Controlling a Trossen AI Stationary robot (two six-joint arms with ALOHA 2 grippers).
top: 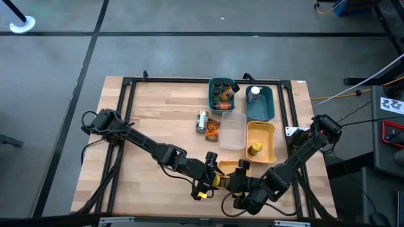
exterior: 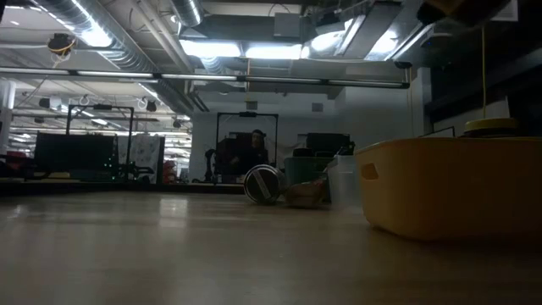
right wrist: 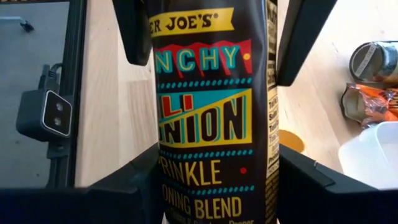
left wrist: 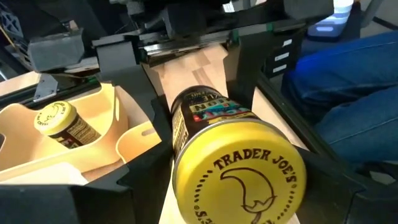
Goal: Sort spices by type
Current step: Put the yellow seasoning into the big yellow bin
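The yellow-lidded spice jar, rigid, light and smooth-walled, sits at the bench's 6 o'clock edge with the fingers of the right gripper closed on it and those of the left gripper still open around it; grip the labelled body, not the lid.

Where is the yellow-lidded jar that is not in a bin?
In the high view the jar is at the table's near edge, just in front of the yellow bin, held by the right gripper, with the left gripper's fingers still open around it.
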